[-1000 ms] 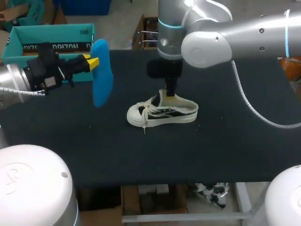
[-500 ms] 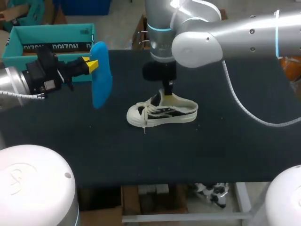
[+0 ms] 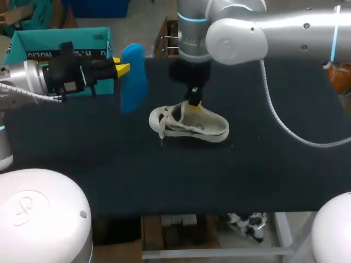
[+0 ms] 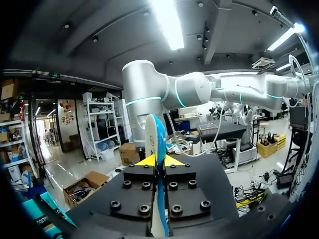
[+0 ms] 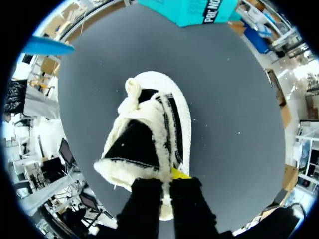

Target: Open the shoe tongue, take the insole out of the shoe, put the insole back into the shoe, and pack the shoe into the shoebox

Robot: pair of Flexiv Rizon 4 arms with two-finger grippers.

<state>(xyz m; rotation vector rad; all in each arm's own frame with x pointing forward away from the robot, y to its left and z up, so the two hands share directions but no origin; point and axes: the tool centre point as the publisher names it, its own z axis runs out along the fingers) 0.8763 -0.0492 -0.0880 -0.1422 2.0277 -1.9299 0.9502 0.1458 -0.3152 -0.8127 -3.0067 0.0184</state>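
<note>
Insole [image 3: 133, 76] is out, pinched tight in the left tool [image 3: 122, 69]. The right tool [image 5: 168, 180] is clamped on the side of the sneaker's collar. Next I'd guess: slide it back inside.

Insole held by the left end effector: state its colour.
Bright blue. The insole shows best in the head view.

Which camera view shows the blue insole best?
The head view: the insole shows its broad blue face, held above the table in the left gripper. The left wrist view shows it only edge-on between the yellow fingers. The right wrist view catches just one blue end, beyond the shoe.
</note>
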